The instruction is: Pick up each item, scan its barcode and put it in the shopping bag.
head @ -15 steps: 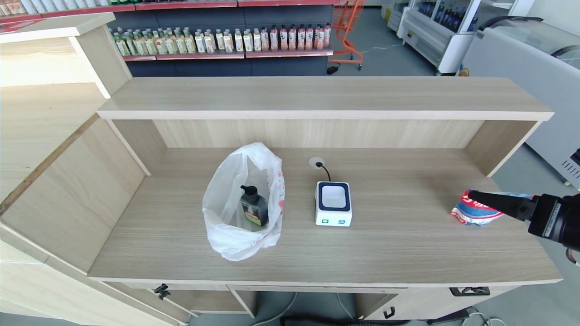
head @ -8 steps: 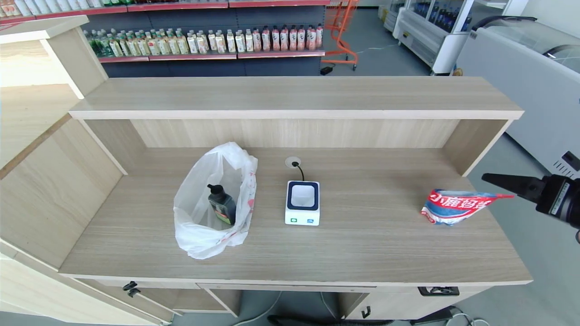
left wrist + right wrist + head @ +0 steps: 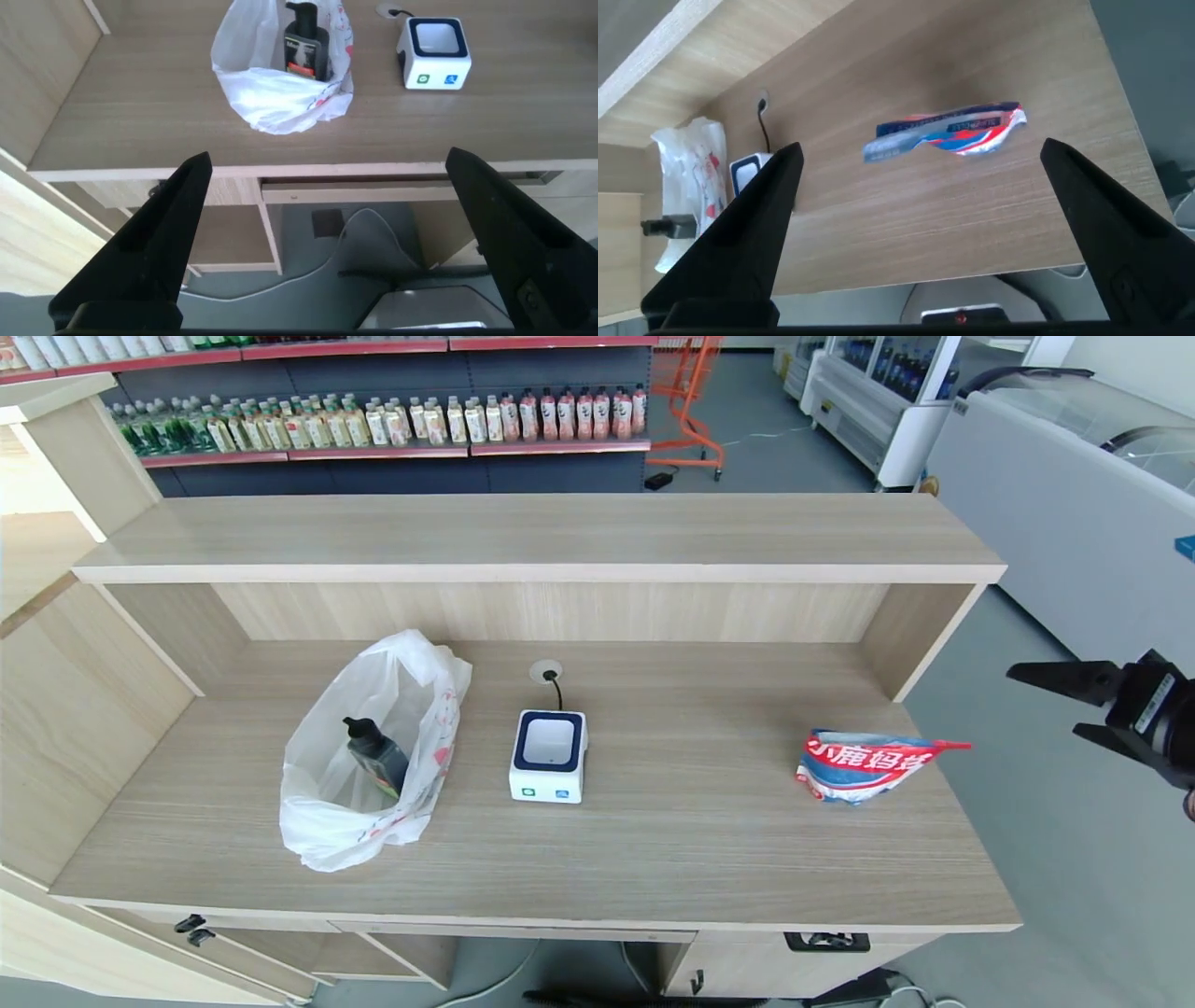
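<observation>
A red, white and blue snack pouch [image 3: 864, 765] lies flat near the counter's right end; it is also in the right wrist view [image 3: 948, 133]. My right gripper [image 3: 1043, 700] hangs open and holds nothing, out past the counter's right edge and apart from the pouch. The white shopping bag [image 3: 373, 756] stands open at the left with a dark pump bottle [image 3: 375, 758] inside. Between bag and pouch sits the white barcode scanner [image 3: 549, 756]. My left gripper [image 3: 327, 161] is open, raised in front of the counter, with the bag [image 3: 280, 84] and scanner [image 3: 433, 53] beyond it.
The wooden counter [image 3: 653, 859] has a raised back shelf and side walls. A cable [image 3: 556, 693] runs from the scanner to a hole in the top. Bottle shelves stand behind, freezers [image 3: 1055, 495] to the right.
The head camera has moved right, so the whole picture has shifted left. My right gripper has drawn back from over the pouch to beyond the counter's edge, and its fingers now show spread.
</observation>
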Tool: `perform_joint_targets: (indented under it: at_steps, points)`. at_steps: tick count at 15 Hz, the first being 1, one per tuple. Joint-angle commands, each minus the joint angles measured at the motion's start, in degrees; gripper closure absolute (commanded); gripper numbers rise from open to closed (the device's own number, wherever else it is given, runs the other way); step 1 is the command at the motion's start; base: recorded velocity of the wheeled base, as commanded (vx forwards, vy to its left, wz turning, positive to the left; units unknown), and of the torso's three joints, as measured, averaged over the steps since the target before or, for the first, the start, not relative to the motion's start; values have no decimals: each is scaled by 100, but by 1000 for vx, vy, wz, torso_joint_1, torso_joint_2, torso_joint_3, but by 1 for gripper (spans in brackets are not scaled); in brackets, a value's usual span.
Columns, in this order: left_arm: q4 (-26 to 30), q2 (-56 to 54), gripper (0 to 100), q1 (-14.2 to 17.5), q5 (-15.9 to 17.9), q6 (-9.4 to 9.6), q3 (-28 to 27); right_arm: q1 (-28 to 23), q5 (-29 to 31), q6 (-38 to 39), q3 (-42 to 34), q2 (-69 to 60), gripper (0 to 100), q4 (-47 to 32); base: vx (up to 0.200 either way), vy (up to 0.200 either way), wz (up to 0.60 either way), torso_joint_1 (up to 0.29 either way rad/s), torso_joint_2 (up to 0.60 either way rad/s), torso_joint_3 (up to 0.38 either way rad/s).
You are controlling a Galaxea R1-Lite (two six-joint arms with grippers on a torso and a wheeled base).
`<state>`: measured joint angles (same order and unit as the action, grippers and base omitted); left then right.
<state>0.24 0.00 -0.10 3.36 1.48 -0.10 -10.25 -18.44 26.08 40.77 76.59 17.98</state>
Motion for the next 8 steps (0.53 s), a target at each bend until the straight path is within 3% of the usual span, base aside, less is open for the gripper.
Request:
perform_joint_targets:
  at_steps: [1, 4, 8]
  points:
    - [2, 0, 0, 1, 6, 2, 1, 6, 192, 179, 353, 277, 0, -172, 0, 0, 0, 0, 0, 0]
    - [2, 0, 0, 1, 6, 2, 1, 392, 974, 1057, 494, 479, 0, -427, 0, 0, 0, 0, 0, 0]
    - [2, 9, 0, 1, 6, 2, 1, 990, 1739, 2473, 889, 761, 0, -1385, 0, 0, 0, 0, 0, 0]
